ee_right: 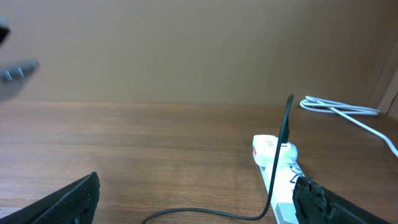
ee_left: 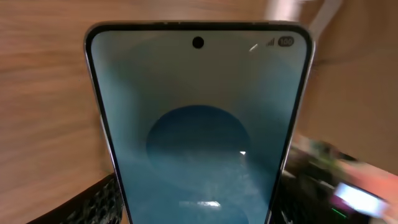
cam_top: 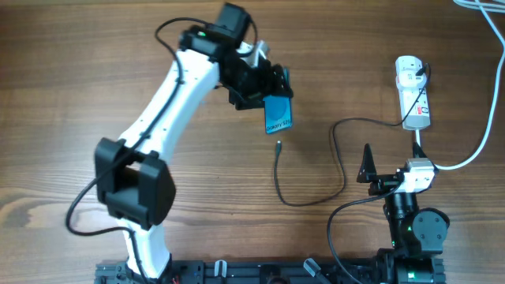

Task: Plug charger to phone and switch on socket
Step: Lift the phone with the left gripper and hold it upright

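The phone [cam_top: 278, 114] has a teal screen and a white band, and my left gripper [cam_top: 264, 88] is holding it at the back middle of the table. In the left wrist view the phone [ee_left: 199, 118] fills the frame between my fingers [ee_left: 199, 214], with its camera-hole end pointing away from them. The charger's thin black cable [cam_top: 341, 170] runs from the socket [cam_top: 413, 99] in a loop to its plug tip [cam_top: 279, 145], which lies on the table just below the phone. My right gripper [cam_top: 392, 170] is open and empty near the socket. The right wrist view shows its fingers [ee_right: 199, 205] wide apart, with the cable [ee_right: 278, 162] and socket [ee_right: 273, 152] ahead.
A thicker white lead [cam_top: 473, 150] runs from the socket's near end out to the right edge and up to the back corner; it also shows in the right wrist view [ee_right: 342, 109]. The table is bare wood [cam_top: 71, 95]. The arm bases stand at the front edge.
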`<action>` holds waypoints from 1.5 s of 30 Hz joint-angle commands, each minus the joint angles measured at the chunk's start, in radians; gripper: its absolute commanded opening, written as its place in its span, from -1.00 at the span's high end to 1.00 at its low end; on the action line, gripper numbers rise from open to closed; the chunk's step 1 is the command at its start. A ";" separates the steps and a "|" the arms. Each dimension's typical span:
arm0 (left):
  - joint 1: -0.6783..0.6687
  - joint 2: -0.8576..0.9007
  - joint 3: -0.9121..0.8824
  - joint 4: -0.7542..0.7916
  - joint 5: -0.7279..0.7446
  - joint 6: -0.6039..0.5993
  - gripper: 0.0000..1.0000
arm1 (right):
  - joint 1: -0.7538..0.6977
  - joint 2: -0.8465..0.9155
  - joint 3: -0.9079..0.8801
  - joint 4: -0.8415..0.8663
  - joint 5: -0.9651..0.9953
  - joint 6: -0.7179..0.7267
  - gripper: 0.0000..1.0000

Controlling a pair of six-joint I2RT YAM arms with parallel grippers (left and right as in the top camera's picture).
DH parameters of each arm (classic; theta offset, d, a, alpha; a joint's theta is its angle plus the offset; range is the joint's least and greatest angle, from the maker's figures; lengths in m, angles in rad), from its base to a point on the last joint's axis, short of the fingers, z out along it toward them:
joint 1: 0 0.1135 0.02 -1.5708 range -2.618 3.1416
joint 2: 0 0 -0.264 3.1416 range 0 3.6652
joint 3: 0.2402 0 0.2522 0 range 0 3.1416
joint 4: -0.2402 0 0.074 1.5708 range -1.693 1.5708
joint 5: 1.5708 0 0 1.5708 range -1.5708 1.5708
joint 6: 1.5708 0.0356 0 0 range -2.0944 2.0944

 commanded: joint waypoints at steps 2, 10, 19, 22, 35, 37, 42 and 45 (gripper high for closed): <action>0.077 -0.033 0.000 -0.001 0.414 -0.006 -0.49 | -0.002 -0.005 -0.001 0.003 0.016 -0.012 -0.99; 0.138 -0.033 0.000 -0.001 0.703 -0.006 -0.50 | -0.002 -0.005 -0.001 0.003 0.016 -0.012 -1.00; 0.147 -0.033 0.000 0.000 0.851 -0.038 -0.50 | -0.002 -0.005 -0.001 0.003 0.016 -0.012 -0.99; 0.151 -0.033 0.000 0.000 0.851 -0.077 -0.49 | -0.002 -0.005 -0.001 0.003 0.016 -0.011 -1.00; 0.191 -0.033 0.000 0.000 0.851 -0.108 -0.41 | -0.002 -0.005 -0.001 0.003 0.016 -0.012 -0.99; 0.200 -0.033 0.000 -0.001 0.851 -0.108 -0.41 | -0.002 -0.005 -0.001 0.003 0.016 -0.012 -1.00; 0.216 -0.033 0.000 -0.001 0.851 -0.108 -0.41 | -0.002 -0.005 -0.001 0.003 0.016 -0.011 -1.00; 0.216 -0.033 0.000 -0.001 0.851 -0.109 -0.41 | -0.002 -0.005 -0.001 0.003 0.016 -0.012 -1.00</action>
